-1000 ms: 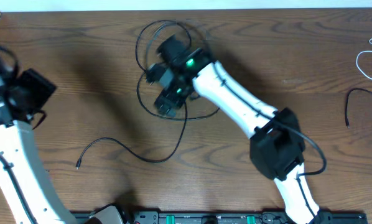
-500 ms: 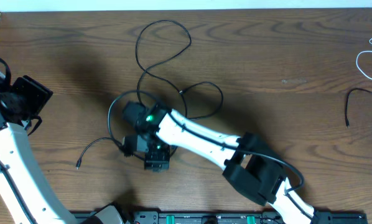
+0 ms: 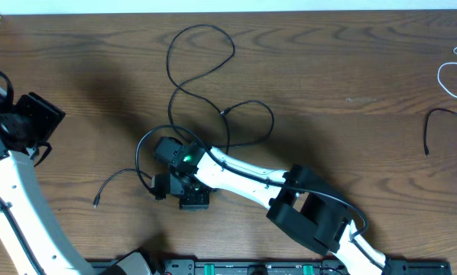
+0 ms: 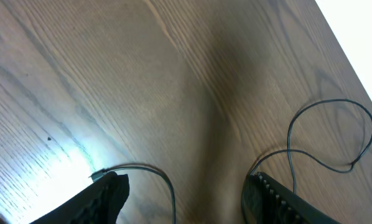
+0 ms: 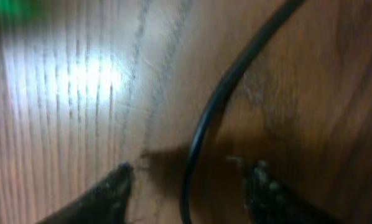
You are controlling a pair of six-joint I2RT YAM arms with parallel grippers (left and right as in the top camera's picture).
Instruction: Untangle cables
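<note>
Black cable (image 3: 233,50) is laid in loops across the centre of the table (image 3: 351,69), 1 strand straddled by the low-set right gripper (image 5: 189,186), jaws apart and nothing clamped, likely ahead of a pinch, while the left gripper (image 4: 186,199) is parked open and empty at the left.

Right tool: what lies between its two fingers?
The black cable runs between the right tool's open fingers, shown in the right wrist view.
</note>
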